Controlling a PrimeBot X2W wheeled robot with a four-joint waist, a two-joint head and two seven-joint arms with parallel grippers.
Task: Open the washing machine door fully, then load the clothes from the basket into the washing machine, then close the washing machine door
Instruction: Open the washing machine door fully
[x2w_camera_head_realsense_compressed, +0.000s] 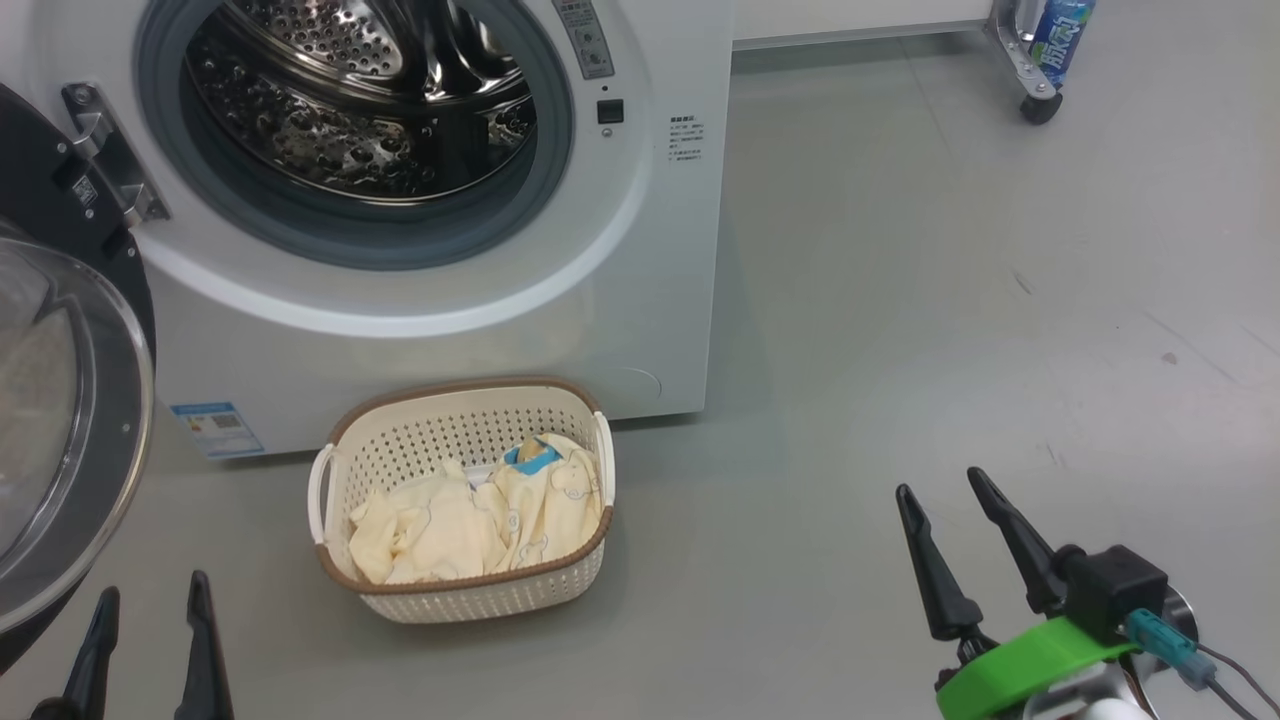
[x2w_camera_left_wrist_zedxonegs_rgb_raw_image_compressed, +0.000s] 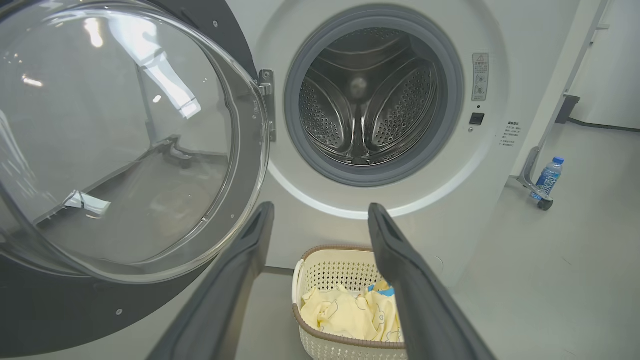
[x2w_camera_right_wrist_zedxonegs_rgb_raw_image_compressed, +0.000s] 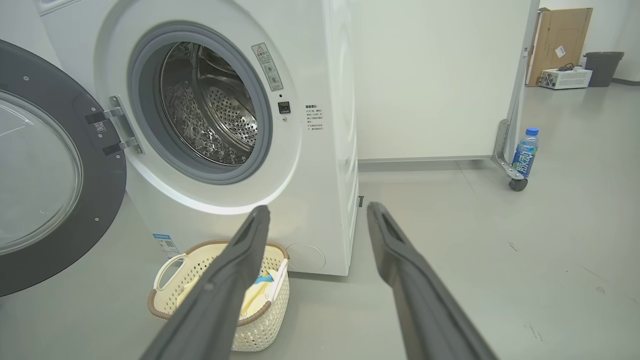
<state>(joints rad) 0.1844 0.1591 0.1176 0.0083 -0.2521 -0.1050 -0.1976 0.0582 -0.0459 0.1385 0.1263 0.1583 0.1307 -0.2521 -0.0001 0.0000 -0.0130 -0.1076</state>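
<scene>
Far left, the washing machine door (x2w_camera_head_realsense_compressed: 60, 400) stands swung wide on its hinge, so I'd judge the first step done. The left gripper (x2w_camera_head_realsense_compressed: 153, 585) hangs low just beside the door's glass bowl, jaws spread, holding nothing. The washing machine (x2w_camera_head_realsense_compressed: 640, 250) shows a bare steel drum (x2w_camera_head_realsense_compressed: 370, 100), with nothing loaded yet. The basket (x2w_camera_head_realsense_compressed: 480, 595) sits on the floor (x2w_camera_head_realsense_compressed: 900, 300) near the machine's front, below the opening, with the clothes (x2w_camera_head_realsense_compressed: 470, 520) heaped in it. Loading and closing remain. The right gripper (x2w_camera_head_realsense_compressed: 939, 481) hovers well apart, jaws spread and empty, over open floor. The door crowds the left side. A bottle (x2w_camera_head_realsense_compressed: 1060, 35) stands far off.
</scene>
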